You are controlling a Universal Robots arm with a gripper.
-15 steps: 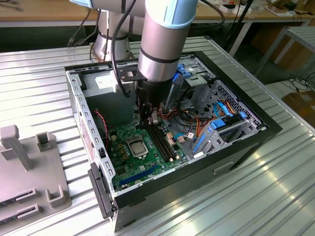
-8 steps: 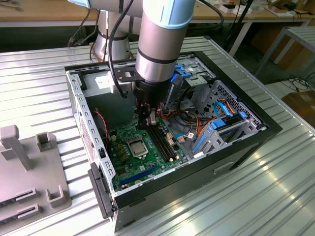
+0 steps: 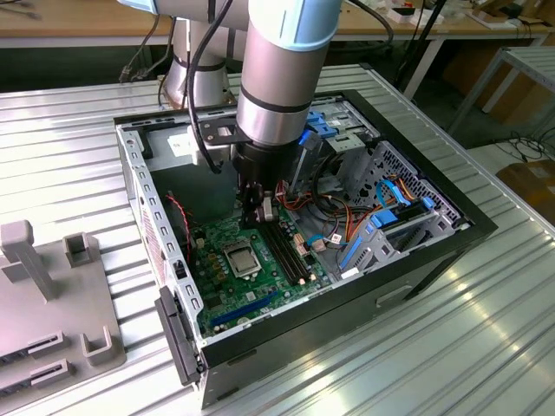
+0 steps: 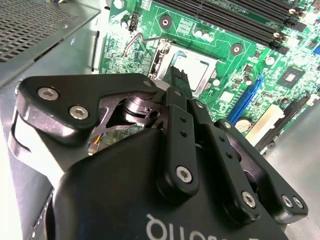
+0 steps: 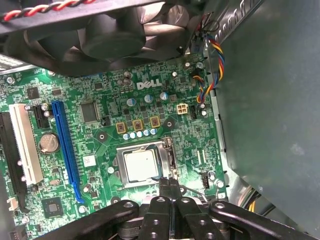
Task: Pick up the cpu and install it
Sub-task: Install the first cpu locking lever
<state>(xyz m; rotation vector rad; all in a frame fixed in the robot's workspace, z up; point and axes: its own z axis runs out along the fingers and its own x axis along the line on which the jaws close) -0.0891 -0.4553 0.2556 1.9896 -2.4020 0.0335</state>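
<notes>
Cpu: we see the cpu (image 5: 140, 165) as a flat silver-grey square lying in the socket (image 5: 165, 150) on the green motherboard (image 5: 115, 130), just below the middle of the first wrist view; in the exterior view it sits low and left of centre inside the open case (image 3: 139, 173), at (image 3: 239, 257).

Claw: the claw (image 5: 169, 186) hangs just over the socket's edge, its two dark fingers (image 5: 164, 184) pressed together with no gap and nothing between them, so we read it as closed and empty. In the second wrist view its tips (image 4: 176, 75) point down at the socket.

Task state: we judge the chip already seated, though we cannot tell whether the retention frame is latched.

Handling: we judge the chip light, rigid and smooth-topped, so likely to slip under a loose pinch. Its underside contacts and the socket's own contacts look fragile.

Hold: we would take it by two opposite edges, kept level, never pressing on the lid's centre or dragging it sideways.

Surroundings: memory slots (image 3: 286, 247) lie right of the socket in the exterior view; the case stands on a ribbed metal counter (image 3: 69, 156).
</notes>
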